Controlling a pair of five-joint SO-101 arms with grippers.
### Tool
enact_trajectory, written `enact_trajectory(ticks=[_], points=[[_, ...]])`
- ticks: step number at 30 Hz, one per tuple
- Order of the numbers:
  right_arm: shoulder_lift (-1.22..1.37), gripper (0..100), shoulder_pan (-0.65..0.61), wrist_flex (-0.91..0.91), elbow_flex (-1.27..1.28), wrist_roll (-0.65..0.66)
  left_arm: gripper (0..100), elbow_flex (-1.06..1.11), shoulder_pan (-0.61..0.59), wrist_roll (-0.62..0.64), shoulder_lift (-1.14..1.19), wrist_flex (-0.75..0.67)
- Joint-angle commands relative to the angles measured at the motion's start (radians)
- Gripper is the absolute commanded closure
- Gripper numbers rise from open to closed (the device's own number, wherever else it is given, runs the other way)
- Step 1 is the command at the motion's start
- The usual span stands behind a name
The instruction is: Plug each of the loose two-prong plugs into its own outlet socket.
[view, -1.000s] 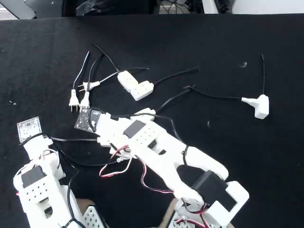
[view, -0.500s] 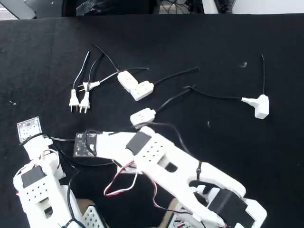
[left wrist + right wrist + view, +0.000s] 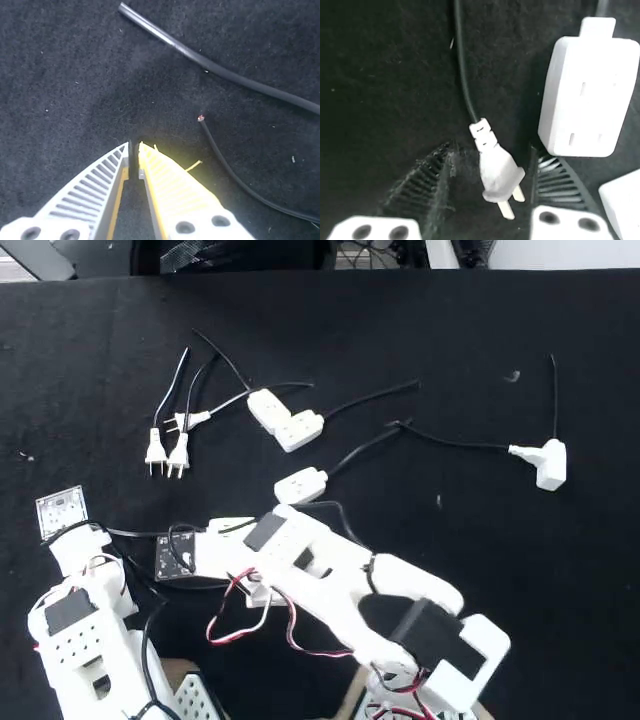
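Centring matters: the right hand (image 3: pixel 492 150), spread apart astride the 2-prong plug (image 3: pixel 496 172), should clamp its body squarely, clear of the prongs.

This looks like a robotics lab bench. A black felt-covered table (image 3: pixel 520 570) carries one white printed-plastic robot arm (image 3: pixel 330 575) and its twin (image 3: pixel 80 645), with exposed red and white wiring (image 3: pixel 232 587) and a small bare circuit board (image 3: pixel 60 508). White two-prong plugs on short black leads (image 3: pixel 179 452) lie scattered, and dark cables (image 3: pixel 370 252) bunch behind the far edge.
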Motion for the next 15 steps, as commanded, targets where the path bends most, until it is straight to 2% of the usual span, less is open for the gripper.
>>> enact_trajectory(ticks=[1, 3, 4, 5, 9, 15], points=[[0.002, 83.2, -0.009, -0.015, -0.050, 0.011, 95, -0.007, -0.008, 0.002, -0.005, -0.009], [-0.018, 97.4, -0.005, -0.011, -0.051, 0.000, 95, -0.007, -0.008, 0.002, -0.005, -0.009], [-0.038, 99.1, 0.003, -0.008, -0.044, -0.020, 95, -0.007, -0.008, 0.002, -0.005, -0.009], [-0.067, 96.9, 0.014, 0.011, -0.035, -0.052, 95, -0.007, -0.008, 0.002, -0.005, -0.009], [-0.277, 98.8, 0.054, 0.077, 0.041, -0.118, 95, -0.007, -0.008, 0.002, -0.005, -0.009], [-0.667, 98.8, 0.170, 0.089, 0.314, -0.255, 95, -0.007, -0.008, 0.002, -0.005, -0.011]])
